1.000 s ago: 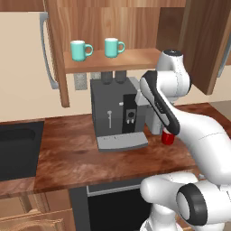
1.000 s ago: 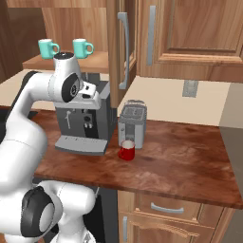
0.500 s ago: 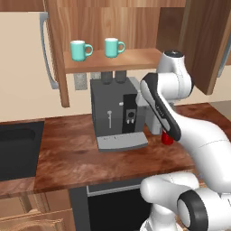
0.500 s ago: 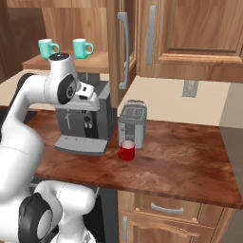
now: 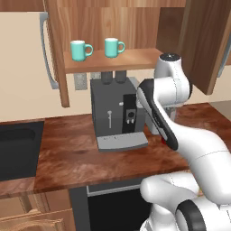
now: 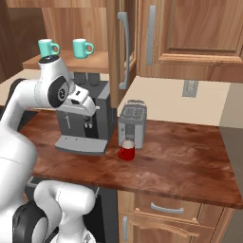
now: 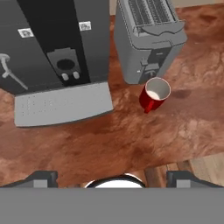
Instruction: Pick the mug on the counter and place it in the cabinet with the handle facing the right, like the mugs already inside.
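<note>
Mug (image 6: 126, 150), small and dark red with a pale inside, upright on the reddish-brown counter (image 6: 180, 163), just in front of a grey toaster (image 6: 132, 122) and to the right of a dark coffee machine (image 6: 88, 124). From left to right in the right base view: white robot arm rising at the lower left, bent over the coffee machine; then the coffee machine's grey drip tray (image 6: 81, 144); then the mug beside the toaster; then bare wood-grain worktop stretching to the right edge. Above, on the left, open cabinet (image 6: 71, 60) with a lighter wooden shelf carrying two teal mugs (image 6: 65, 48) side by side, loop handles pointing right. In the hand view, looking down from well above: coffee machine at left, toaster at upper right, mug (image 7: 154, 94) below it, tilted by the angle of view. Gripper (image 7: 111, 178) with fingers (image 7: 41, 178) spread wide apart, grasping nothing, well clear of the mug.
</note>
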Controlling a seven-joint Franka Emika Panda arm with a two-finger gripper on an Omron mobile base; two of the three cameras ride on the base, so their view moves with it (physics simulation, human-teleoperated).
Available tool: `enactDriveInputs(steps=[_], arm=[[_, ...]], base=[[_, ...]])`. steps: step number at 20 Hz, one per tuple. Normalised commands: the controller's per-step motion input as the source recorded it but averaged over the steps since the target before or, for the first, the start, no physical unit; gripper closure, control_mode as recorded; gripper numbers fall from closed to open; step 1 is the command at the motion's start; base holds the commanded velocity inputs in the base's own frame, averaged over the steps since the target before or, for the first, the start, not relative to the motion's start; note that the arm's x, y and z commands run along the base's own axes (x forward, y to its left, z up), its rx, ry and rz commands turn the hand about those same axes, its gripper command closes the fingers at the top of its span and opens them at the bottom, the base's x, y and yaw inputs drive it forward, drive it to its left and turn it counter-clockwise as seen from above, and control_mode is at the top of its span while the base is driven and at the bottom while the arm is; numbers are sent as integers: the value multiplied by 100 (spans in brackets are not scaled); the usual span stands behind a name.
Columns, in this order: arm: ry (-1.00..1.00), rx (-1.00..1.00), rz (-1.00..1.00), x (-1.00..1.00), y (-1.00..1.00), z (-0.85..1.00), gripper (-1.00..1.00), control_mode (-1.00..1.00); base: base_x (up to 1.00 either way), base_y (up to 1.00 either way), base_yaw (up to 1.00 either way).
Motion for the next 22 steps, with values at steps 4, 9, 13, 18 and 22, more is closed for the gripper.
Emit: enactDriveInputs(steps=[4,9,13,18,22], arm=[[0,-1,-20,-18,0,-5,-100,-100],[-1,0,-19,-19,0,-12,-100,-100],[-3,0,-17,-21,-3,-21,-100,-100],[-4,0,-13,-22,-9,-24,-100,-100],[-2,-1,-11,-16,-12,-23,-100,-100]], base=[[0,0,0],[0,0,0],[0,0,0],[0,0,0],[0,0,0]])
